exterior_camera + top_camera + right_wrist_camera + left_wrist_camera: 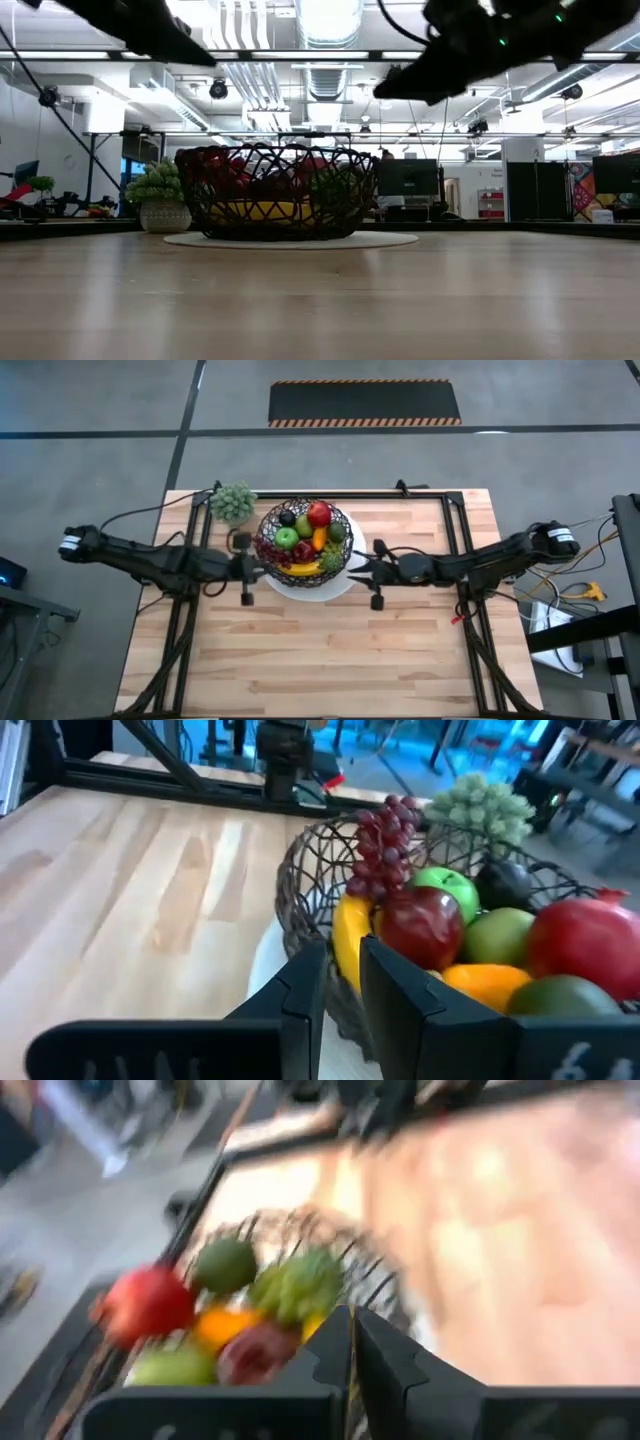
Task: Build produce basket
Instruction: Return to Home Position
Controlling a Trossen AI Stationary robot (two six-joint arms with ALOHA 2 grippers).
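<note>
The black wire basket stands on a round white plate at the table's far middle. It holds the produce: a red apple, a green apple, a banana, dark red grapes and an oval orange-coloured fruit. My left gripper is shut and hovers at the basket's left rim, above it. My right gripper hangs by the basket's right rim. Its fingers stand a narrow gap apart with nothing between them. In the low view both arms are above the basket.
A pale green leafy cluster in a small pot stands just left of the basket at the far edge. A black frame runs around the tabletop. The near half of the wooden table is bare.
</note>
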